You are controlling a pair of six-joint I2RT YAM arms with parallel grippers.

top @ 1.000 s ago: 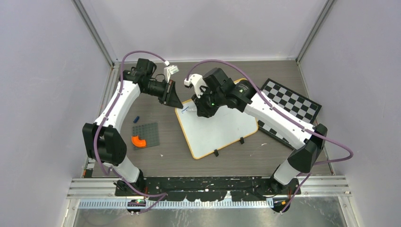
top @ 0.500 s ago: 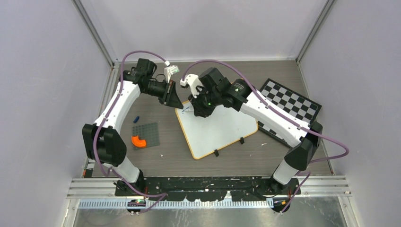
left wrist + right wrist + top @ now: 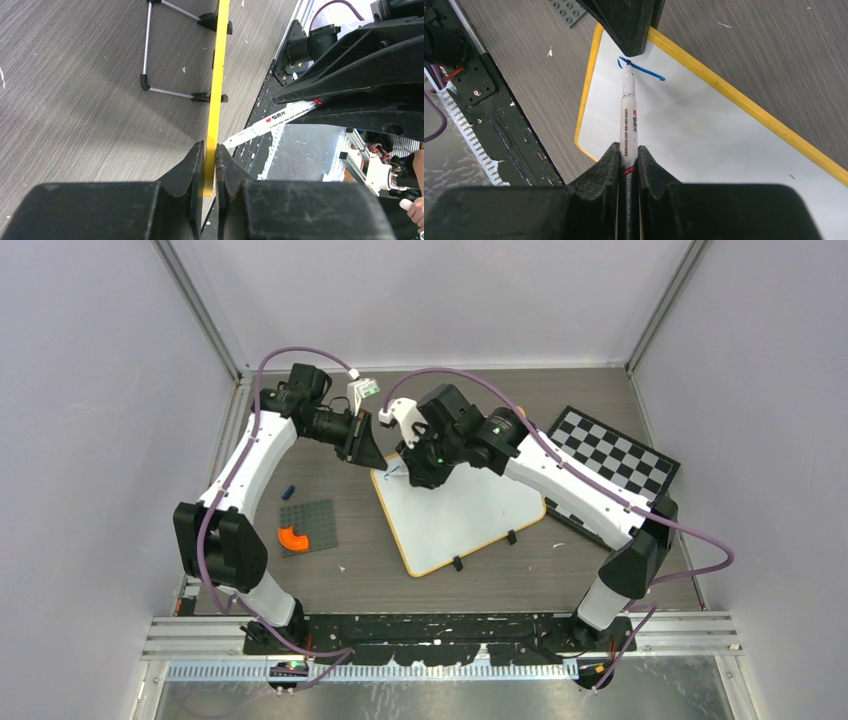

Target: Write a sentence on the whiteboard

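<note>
With our left claw (image 3: 210,167) pinching the frame of the whiteboard (image 3: 462,518) propped up on its stand and our right claw (image 3: 627,156) clamped on the marker (image 3: 628,107), we should press lightly and stroke slowly.

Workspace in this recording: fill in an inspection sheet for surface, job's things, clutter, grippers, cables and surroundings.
Surface: dark wood-grain table.
Job's things: whiteboard set askew to the table edges, blue stroke near one corner; marker tip on that stroke.
Clutter: checkered board beside the whiteboard; grey stud plate with orange piece on it; small blue item.
Grippers: left gripper shut on the whiteboard's yellow frame; right gripper shut on the marker.
Cables: purple cables looping over both arms.
Surroundings: pale walls, metal rail at near edge.
</note>
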